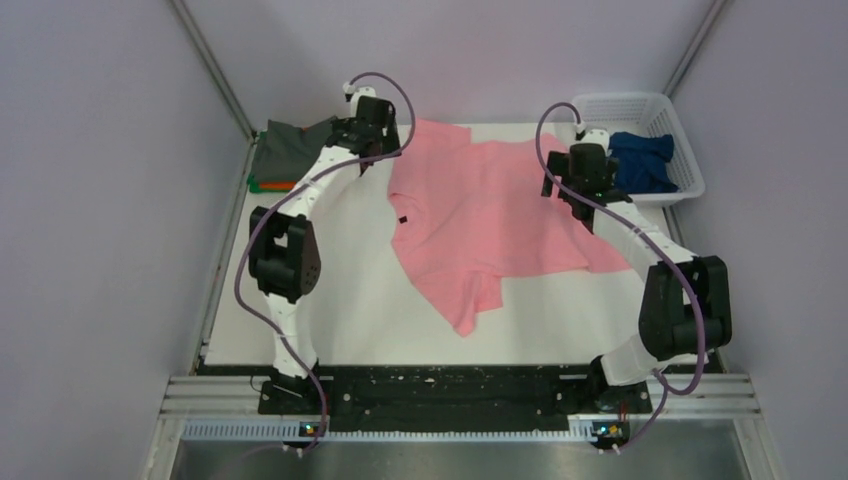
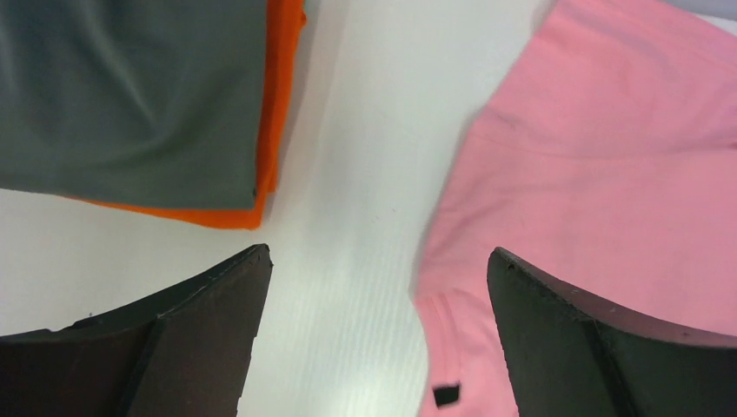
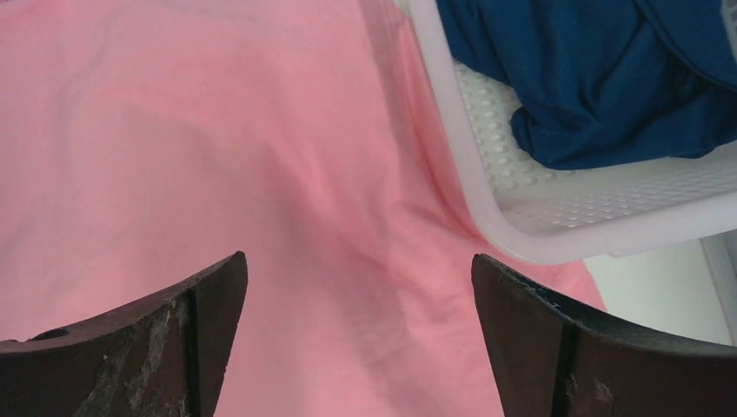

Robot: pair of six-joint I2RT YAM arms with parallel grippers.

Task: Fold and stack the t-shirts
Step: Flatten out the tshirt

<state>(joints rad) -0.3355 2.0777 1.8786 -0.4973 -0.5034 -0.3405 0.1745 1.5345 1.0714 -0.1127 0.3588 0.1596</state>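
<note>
1. At the bottom of the top view, on a black rail: bases of both arms, each reaching up the frame over the white desk (image 1: 350, 310).
2. Spread unfolded across the middle of the desk: light pink t-shirt (image 1: 480, 215), wrinkled, one sleeve pointing toward the lower centre, a small dark tag at its left edge.
3. Above the upper left edge of the pink cloth: left claw (image 2: 378, 256), wide open, gripping nothing. In the left wrist view, bare desk between the fingers, with the finger on the right of that view (image 2: 591, 347) over the pink cloth.
4. Over the right side of the light pink t-shirt, right of centre in the top view: right claw (image 3: 358, 261), likewise wide open and holding nothing. Pink cloth beneath both fingers in the right wrist view.
5. Upper left of the top view, just left of the left claw: folded stack with the dark grey t-shirt (image 1: 290, 148) on top and the orange t-shirt (image 2: 280, 95) directly under it, showing along the edges. A sliver of green cloth (image 1: 252, 184) at the stack's lower left corner. Strip of bare desk between stack and pink cloth.
6. Upper right of the top view: white lattice basket (image 1: 625, 103) with the navy blue t-shirt (image 1: 640, 160) crumpled inside. Pink cloth lying right up against the basket's wall.
</note>
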